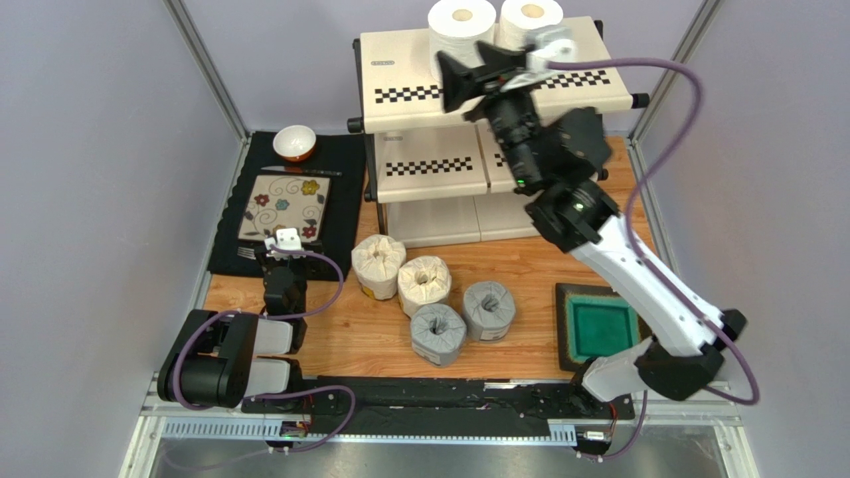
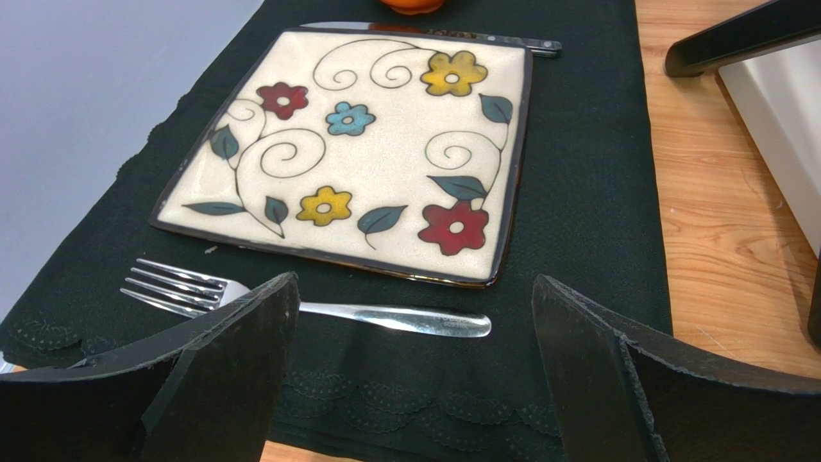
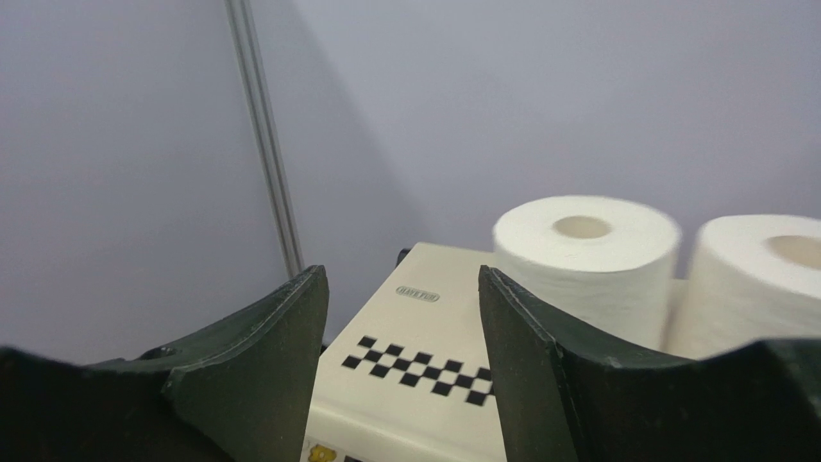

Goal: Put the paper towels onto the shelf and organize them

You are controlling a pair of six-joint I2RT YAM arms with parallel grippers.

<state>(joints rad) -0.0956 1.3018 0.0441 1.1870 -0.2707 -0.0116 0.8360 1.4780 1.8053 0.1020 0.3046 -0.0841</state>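
Right jaws gape empty above the top tier of the shelf, by two white rolls; left jaws hang open too. Two cream rolls and two grey rolls sit on the surface before the shelf. The right wrist view shows only the white pair.

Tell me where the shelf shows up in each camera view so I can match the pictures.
Top external: the shelf, top centre.
Left wrist: only its black frame and a pale panel, at the right edge.
Right wrist: its top panel, bottom centre.
Shared landmark: the white rolls on its top panel, in the top and right wrist views; the flowered plate links top and left wrist.
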